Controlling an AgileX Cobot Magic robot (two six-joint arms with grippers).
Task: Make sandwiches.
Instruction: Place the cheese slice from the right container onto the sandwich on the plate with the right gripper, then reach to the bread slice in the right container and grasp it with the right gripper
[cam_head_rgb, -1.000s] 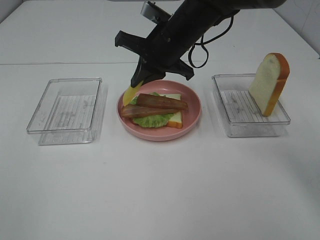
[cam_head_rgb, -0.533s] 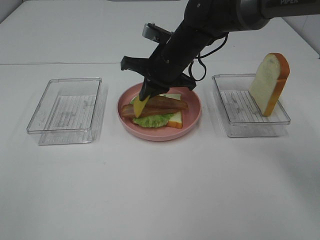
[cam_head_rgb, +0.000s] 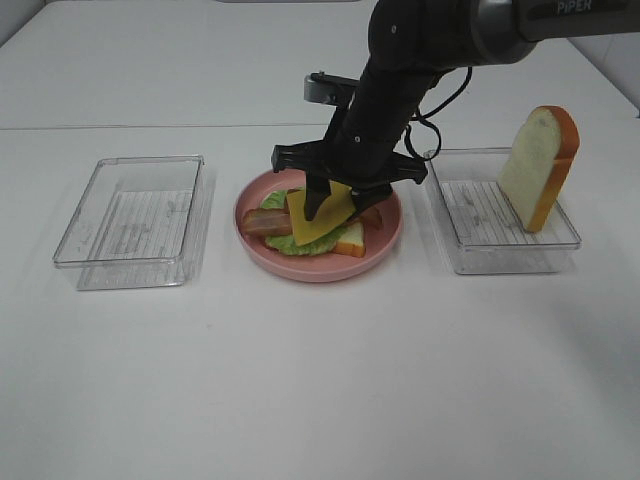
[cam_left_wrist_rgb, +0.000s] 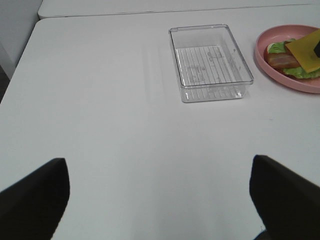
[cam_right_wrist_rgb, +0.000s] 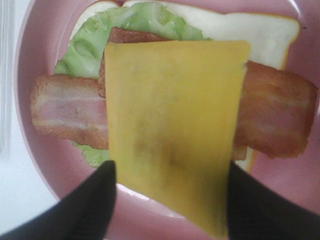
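Observation:
A pink plate (cam_head_rgb: 385, 235) holds the sandwich stack: a white bread slice (cam_head_rgb: 352, 240), green lettuce (cam_head_rgb: 275, 199) and reddish-brown bacon strips (cam_head_rgb: 262, 223). A yellow cheese slice (cam_head_rgb: 318, 213) lies across the bacon. My right gripper (cam_head_rgb: 335, 212) hangs just over the stack, jaws spread either side of the cheese. The right wrist view shows the cheese (cam_right_wrist_rgb: 172, 135) tilted over the bacon (cam_right_wrist_rgb: 65, 112), its right side still raised, between the right gripper's (cam_right_wrist_rgb: 171, 170) open fingers. My left gripper (cam_left_wrist_rgb: 157, 165) is open and empty over bare table, outside the exterior high view.
An empty clear container (cam_head_rgb: 130, 210) sits left of the plate. A clear container (cam_head_rgb: 500, 250) on the right holds one bread slice (cam_head_rgb: 540, 165) standing upright against its far right corner. The right arm reaches in from the upper right.
My right gripper carried the hanging cheese rightward and down over the stack. The cheese now rests on the stack at its left, its right side still raised, and the jaws have opened.

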